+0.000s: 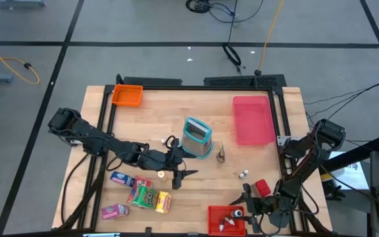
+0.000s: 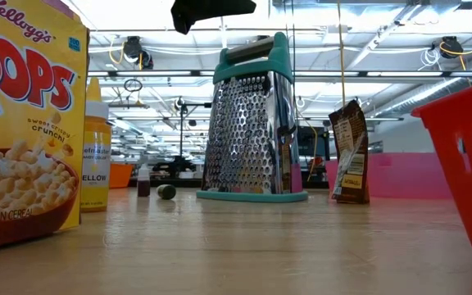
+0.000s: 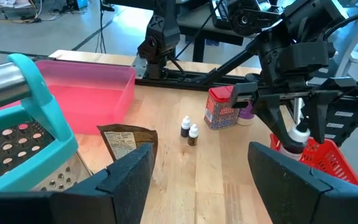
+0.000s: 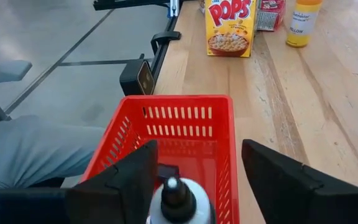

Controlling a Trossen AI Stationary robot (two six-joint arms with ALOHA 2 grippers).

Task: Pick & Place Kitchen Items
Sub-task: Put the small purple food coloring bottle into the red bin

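My right gripper (image 4: 199, 180) is open above the red bin (image 1: 224, 219) at the near edge. A small white bottle with a dark cap (image 4: 179, 202) sits between its fingers, close to one of them; the left wrist view shows this bottle (image 3: 299, 138) over the bin. My left gripper (image 1: 176, 172) is open and empty above mid-table, beside the teal grater (image 1: 197, 137). On the table lie snack packets (image 1: 142, 195), a brown packet (image 3: 124, 142), two tiny bottles (image 3: 189, 131), a red canister (image 3: 221, 108) and a yellow bottle (image 2: 95, 156). My right gripper stands open around the white bottle's cap end (image 4: 178, 194), fingers pointing nearer level than down over the red bin. A clear gap shows on one side. Whether the other finger (image 4: 129, 180) touches the bottle I cannot tell.
A pink tray (image 1: 252, 120) sits at the far right and an orange bin (image 1: 127, 96) at the far left. A cereal box (image 4: 230, 25) stands near the packets. White bottles lie in the red bin (image 1: 227, 222). Bare wood lies between the grater and the red bin.
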